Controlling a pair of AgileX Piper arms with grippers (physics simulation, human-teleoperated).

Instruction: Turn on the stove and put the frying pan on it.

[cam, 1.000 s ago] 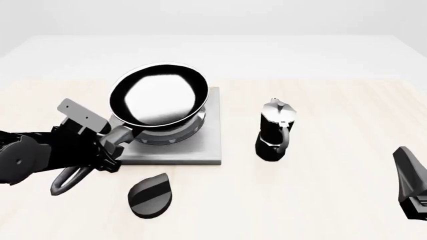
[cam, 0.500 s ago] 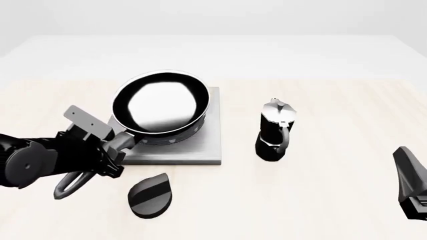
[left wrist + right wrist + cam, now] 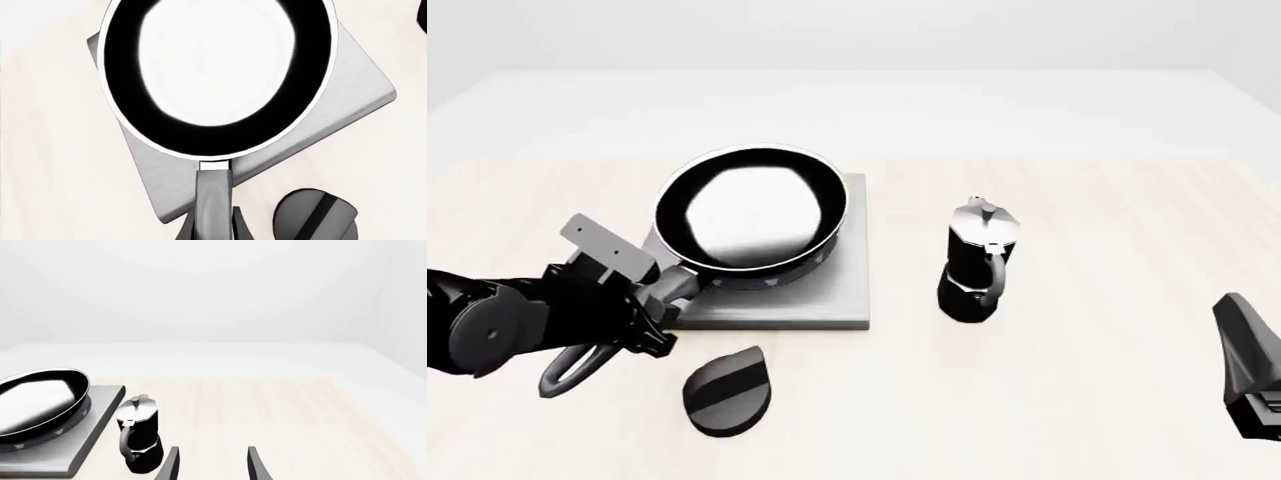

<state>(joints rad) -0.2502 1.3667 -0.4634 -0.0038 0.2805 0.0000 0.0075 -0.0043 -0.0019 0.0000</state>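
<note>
- Presently, the frying pan (image 3: 751, 213) sat on top of the stove (image 3: 843, 290), over the burner area, its glossy inside reflecting white.
- The pan's rim reached past the stove plate on the plate's far-left side in the front view; whether its base rested fully on the burner could not be told.
- The left gripper (image 3: 647, 295) was at the pan's handle (image 3: 681, 284), near the stove's front-left corner, with the fingers clamped on the handle.
- In the left wrist view the handle (image 3: 213, 200) ran straight between the two dark fingers (image 3: 240, 230), and the pan (image 3: 217, 75) covered most of the grey plate (image 3: 347, 95).
- The handle's looped end (image 3: 571, 368) stuck out beyond the left arm, toward the front of the table (image 3: 1068, 400).
- The black teardrop knob (image 3: 727, 390) lay flat on the table just in front of the stove, apart from it; its setting could not be read.
- A black-and-silver moka pot (image 3: 977, 262) stood upright to the right of the stove, not touching it.
- The right gripper (image 3: 212, 465) hung over bare table at the right side, well apart from all items, its fingers (image 3: 170, 465) spread apart and holding nothing.
- In the right wrist view the moka pot (image 3: 139, 435) stood just beside the stove's edge (image 3: 87, 450).
</note>
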